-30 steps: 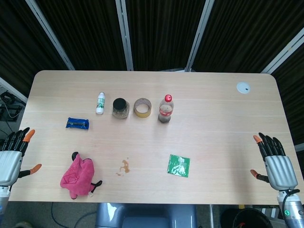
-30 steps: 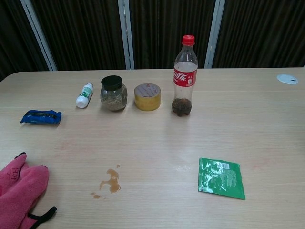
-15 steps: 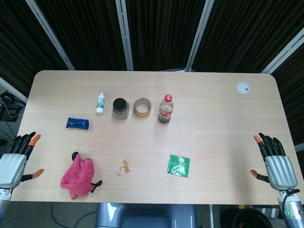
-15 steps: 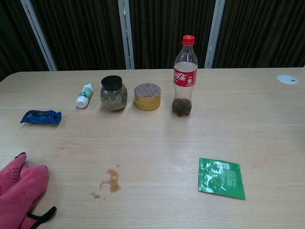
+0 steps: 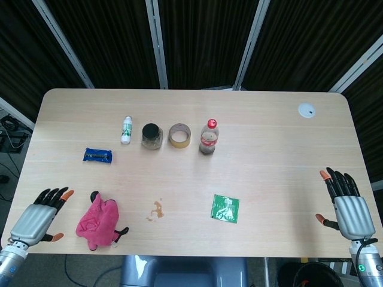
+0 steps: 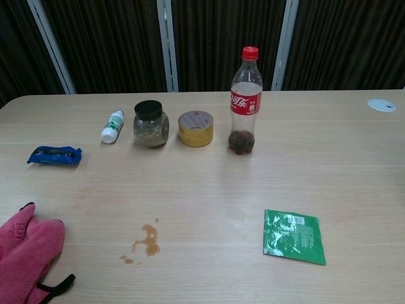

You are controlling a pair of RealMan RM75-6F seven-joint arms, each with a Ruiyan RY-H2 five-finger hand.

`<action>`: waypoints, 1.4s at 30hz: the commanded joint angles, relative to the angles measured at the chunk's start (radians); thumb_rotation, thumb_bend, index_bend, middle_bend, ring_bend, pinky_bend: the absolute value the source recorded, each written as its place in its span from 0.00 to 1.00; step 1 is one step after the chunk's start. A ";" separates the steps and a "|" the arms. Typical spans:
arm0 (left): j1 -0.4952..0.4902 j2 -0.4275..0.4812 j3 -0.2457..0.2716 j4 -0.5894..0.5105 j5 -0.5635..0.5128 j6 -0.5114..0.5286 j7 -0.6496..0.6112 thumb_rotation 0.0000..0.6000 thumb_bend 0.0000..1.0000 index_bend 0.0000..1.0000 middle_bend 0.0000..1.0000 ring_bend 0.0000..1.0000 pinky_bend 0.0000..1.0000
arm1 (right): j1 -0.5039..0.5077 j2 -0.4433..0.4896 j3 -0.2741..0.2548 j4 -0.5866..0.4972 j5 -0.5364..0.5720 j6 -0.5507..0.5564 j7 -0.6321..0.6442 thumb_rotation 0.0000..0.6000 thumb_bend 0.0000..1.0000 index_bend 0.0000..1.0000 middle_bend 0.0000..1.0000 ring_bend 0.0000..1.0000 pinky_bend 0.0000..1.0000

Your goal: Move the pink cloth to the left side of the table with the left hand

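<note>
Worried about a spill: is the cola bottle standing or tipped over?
Standing. The cola bottle is upright on the table with its red cap on top and some dark liquid at the bottom.

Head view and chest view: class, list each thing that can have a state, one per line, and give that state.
Pink cloth: crumpled, lying free by the near left edge.
Left hand: fingers spread, holding nothing, beside the cloth.
Right hand: fingers spread, holding nothing.
Cola bottle: upright, capped, nearly empty.
Jar: upright, lid on.
White bottle: lying down.
Green packet: lying flat.
</note>
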 commanded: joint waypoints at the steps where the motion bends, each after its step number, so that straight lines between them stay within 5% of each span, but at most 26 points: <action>1: -0.020 -0.012 0.016 -0.021 -0.011 -0.039 0.065 1.00 0.00 0.02 0.00 0.00 0.02 | 0.000 0.000 0.000 -0.001 0.000 0.000 -0.001 1.00 0.00 0.01 0.00 0.00 0.00; 27: -0.178 -0.213 -0.016 -0.035 -0.300 -0.216 0.525 1.00 0.00 0.01 0.00 0.00 0.00 | 0.003 0.000 0.004 -0.003 0.008 -0.007 0.007 1.00 0.00 0.01 0.00 0.00 0.00; 42: -0.268 -0.326 -0.033 -0.012 -0.496 -0.207 0.645 1.00 0.00 0.05 0.00 0.00 0.05 | 0.006 0.001 0.004 -0.002 0.011 -0.016 0.020 1.00 0.00 0.01 0.00 0.00 0.00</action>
